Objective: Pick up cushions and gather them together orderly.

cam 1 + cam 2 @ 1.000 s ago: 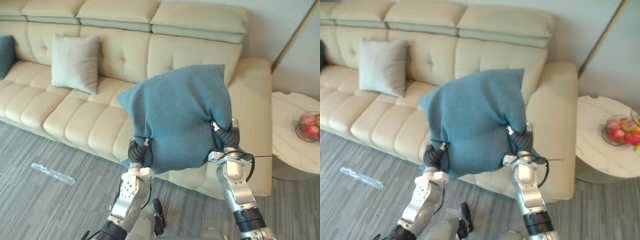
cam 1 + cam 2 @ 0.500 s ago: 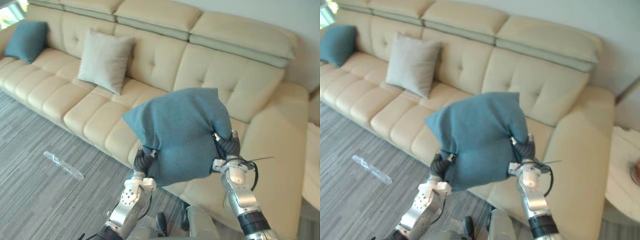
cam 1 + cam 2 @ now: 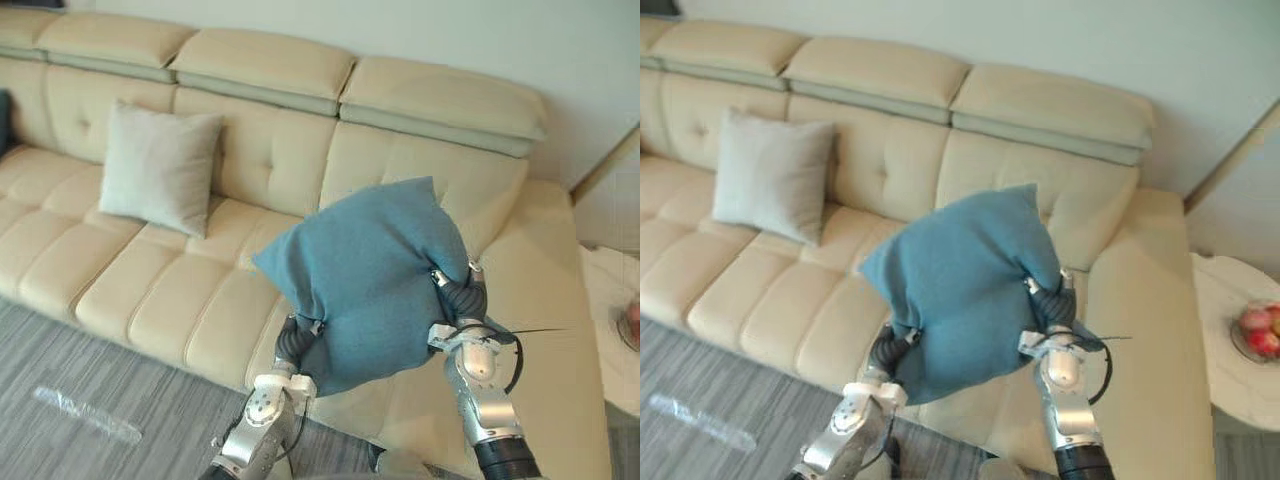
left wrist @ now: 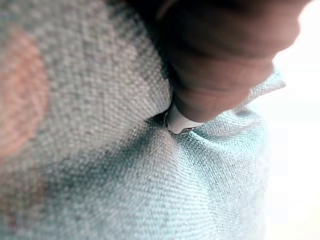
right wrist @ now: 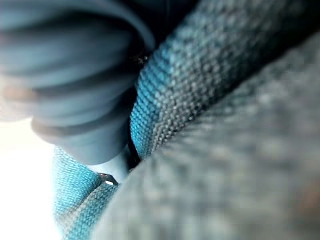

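Where it hangs over the sofa (image 3: 150, 300), left robot hand (image 3: 293, 346) and right robot hand (image 3: 459, 300) clutch the teal cushion (image 3: 370, 270).

In the lower centre of the left eye view, the left hand (image 3: 293, 345) shows a dark grey ribbed cover, bellows-like, on a small white collar. Below it the left arm (image 3: 262, 418) is a rounded silver-grey shell with a few small dark screw holes. Further right, the right hand (image 3: 462, 303) has the same ribbed cover and white collar, and the right arm (image 3: 478, 395) is a tapering silver-grey shell with a black band near the bottom edge.
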Robot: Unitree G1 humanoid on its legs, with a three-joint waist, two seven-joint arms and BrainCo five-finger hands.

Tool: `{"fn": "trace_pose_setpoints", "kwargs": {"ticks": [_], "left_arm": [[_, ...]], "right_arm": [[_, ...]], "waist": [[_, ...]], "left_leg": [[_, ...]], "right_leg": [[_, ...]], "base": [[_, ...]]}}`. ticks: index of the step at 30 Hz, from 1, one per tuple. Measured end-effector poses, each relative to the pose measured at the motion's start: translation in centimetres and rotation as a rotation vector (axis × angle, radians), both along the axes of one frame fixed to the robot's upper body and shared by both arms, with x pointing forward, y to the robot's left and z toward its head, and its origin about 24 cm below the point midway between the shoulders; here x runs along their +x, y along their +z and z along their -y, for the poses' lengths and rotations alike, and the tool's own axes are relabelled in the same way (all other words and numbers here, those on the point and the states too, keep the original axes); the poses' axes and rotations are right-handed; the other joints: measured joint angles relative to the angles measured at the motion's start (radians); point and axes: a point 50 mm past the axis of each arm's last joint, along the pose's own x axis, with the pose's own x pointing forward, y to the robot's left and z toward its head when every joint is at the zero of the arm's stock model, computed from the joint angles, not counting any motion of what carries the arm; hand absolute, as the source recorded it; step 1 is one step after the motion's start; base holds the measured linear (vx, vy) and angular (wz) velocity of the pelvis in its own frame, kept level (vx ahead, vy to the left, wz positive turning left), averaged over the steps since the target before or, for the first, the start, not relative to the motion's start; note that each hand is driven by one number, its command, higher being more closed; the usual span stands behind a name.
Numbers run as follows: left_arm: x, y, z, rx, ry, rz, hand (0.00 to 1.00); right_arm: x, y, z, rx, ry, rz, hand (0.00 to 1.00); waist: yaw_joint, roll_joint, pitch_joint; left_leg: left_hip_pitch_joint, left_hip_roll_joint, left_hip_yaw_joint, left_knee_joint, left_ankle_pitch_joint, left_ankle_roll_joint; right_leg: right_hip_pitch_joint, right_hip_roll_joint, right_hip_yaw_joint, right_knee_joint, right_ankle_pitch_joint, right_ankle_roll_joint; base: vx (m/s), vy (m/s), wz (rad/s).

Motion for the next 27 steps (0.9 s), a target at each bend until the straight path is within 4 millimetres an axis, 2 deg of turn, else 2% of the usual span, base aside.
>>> {"fn": "trace_pose_setpoints", "kwargs": {"ticks": [4, 7, 9, 10, 12, 13, 15, 17, 19, 21, 22, 23, 24, 25, 27], "left_arm": [[0.0, 0.0, -0.2, 0.009, -0.002, -0.002, 1.0], [0.0, -0.1, -0.4, 0.017, -0.002, -0.003, 1.0], [0.1, 0.1, -0.4, 0.015, -0.002, 0.005, 1.0], [0.1, 0.2, -0.4, 0.013, -0.002, 0.007, 1.0], [0.1, 0.2, -0.3, 0.014, -0.006, 0.003, 1.0], [0.1, 0.1, -0.3, 0.016, -0.008, -0.001, 1.0], [0.1, 0.1, -0.3, 0.016, -0.007, -0.003, 1.0], [0.0, 0.1, -0.3, 0.016, -0.007, -0.005, 1.0], [0.0, 0.0, -0.3, 0.015, -0.006, -0.007, 1.0], [0.0, 0.1, -0.2, 0.013, -0.006, -0.006, 1.0], [0.0, 0.1, -0.2, 0.012, -0.006, -0.006, 1.0], [0.1, 0.2, -0.2, 0.011, -0.008, -0.001, 1.0], [0.1, 0.2, -0.1, 0.009, -0.008, 0.001, 1.0], [0.1, 0.3, -0.1, 0.008, -0.008, 0.001, 1.0], [0.2, 0.4, 0.0, 0.008, -0.012, 0.006, 1.0]], "right_arm": [[0.0, -0.1, -0.2, 0.0, 0.012, -0.003, 1.0], [0.1, 0.0, -0.5, -0.005, 0.026, -0.002, 1.0], [0.3, 0.1, -0.5, -0.018, 0.034, 0.002, 1.0], [0.4, 0.2, -0.4, -0.021, 0.035, 0.005, 1.0], [0.4, 0.1, -0.3, -0.029, 0.034, -0.002, 1.0], [0.4, -0.4, -0.1, -0.038, 0.031, -0.025, 1.0], [0.3, -0.8, 0.0, -0.039, 0.029, -0.041, 1.0], [0.3, -0.8, 0.0, -0.039, 0.032, -0.042, 1.0], [0.3, -0.8, -0.1, -0.039, 0.034, -0.042, 1.0], [0.3, -0.7, -0.1, -0.04, 0.035, -0.039, 1.0], [0.4, -0.7, -0.1, -0.04, 0.035, -0.036, 1.0], [0.4, -0.6, 0.0, -0.044, 0.035, -0.032, 1.0], [0.4, -0.5, 0.1, -0.048, 0.035, -0.032, 1.0], [0.4, -0.6, 0.2, -0.052, 0.034, -0.037, 1.0], [0.4, -0.6, 0.2, -0.053, 0.031, -0.035, 1.0]], "waist": [[0.003, 0.001, 0.001], [0.002, 0.001, -0.002], [-0.017, -0.004, -0.006], [-0.016, -0.005, -0.007], [-0.027, -0.005, -0.007], [-0.027, -0.005, -0.007], [-0.025, -0.005, -0.006], [-0.005, -0.002, -0.004], [0.02, 0.002, -0.003], [0.029, 0.005, -0.002], [0.029, 0.005, -0.002], [0.021, 0.024, -0.01], [0.018, 0.031, -0.009], [0.017, 0.034, -0.009], [0.005, 0.031, -0.006]], "left_leg": [[0.051, -0.022, 0.097, -0.037, -0.021, 0.03], [0.129, -0.037, 0.183, -0.135, 0.009, 0.042], [0.13, -0.05, 0.208, -0.158, 0.017, 0.044], [0.129, -0.055, 0.208, -0.164, 0.018, 0.045], [0.127, -0.058, 0.206, -0.162, 0.02, 0.044], [0.122, -0.049, 0.202, -0.139, 0.019, 0.043], [0.095, -0.027, 0.197, -0.066, 0.008, 0.028], [0.043, 0.016, 0.178, 0.068, -0.016, 0.006], [-0.007, 0.05, 0.115, 0.199, -0.017, 0.007], [-0.031, 0.059, 0.037, 0.233, -0.031, 0.006], [-0.025, 0.058, 0.005, 0.19, -0.044, 0.005], [-0.021, 0.052, -0.04, 0.096, -0.027, -0.004], [-0.016, 0.051, -0.053, 0.054, -0.009, -0.013], [0.016, 0.053, -0.065, -0.006, -0.016, -0.028], [0.039, 0.048, -0.062, -0.066, -0.017, -0.034]], "right_leg": [[-0.093, -0.019, 0.018, 0.144, 0.005, -0.001], [-0.161, -0.054, -0.177, 0.238, 0.034, -0.035], [-0.147, -0.083, -0.34, 0.175, 0.038, -0.041], [-0.136, -0.084, -0.358, 0.144, 0.038, -0.042], [-0.102, -0.078, -0.37, 0.069, 0.039, -0.04], [-0.078, -0.07, -0.376, 0.033, 0.046, -0.028], [-0.051, -0.057, -0.383, 0.005, 0.048, -0.027], [-0.038, -0.031, -0.372, -0.009, 0.046, -0.029], [-0.022, -0.002, -0.344, -0.03, 0.046, -0.043], [-0.009, 0.02, -0.321, -0.062, 0.053, -0.067], [-0.01, 0.029, -0.31, -0.074, 0.058, -0.071], [-0.018, 0.04, -0.299, -0.082, 0.065, -0.069], [-0.018, 0.047, -0.294, -0.09, 0.07, -0.066], [-0.019, 0.057, -0.272, -0.112, 0.093, -0.052], [-0.022, 0.056, -0.272, -0.133, 0.112, -0.038]], "base": [[0.03, 0.194, -0.72], [0.05, 0.133, -0.82], [0.06, 0.066, -0.45], [0.06, 0.011, -0.29], [0.06, -0.021, -0.08], [0.05, -0.062, 0.05], [0.04, -0.091, 0.06], [0.0, -0.145, -0.16], [0.0, -0.138, -0.36], [-0.01, -0.077, -0.46], [0.0, -0.041, -0.51], [0.02, 0.004, -0.37], [0.04, 0.036, -0.44], [0.07, 0.075, -0.31], [0.08, 0.074, -0.12]]}}
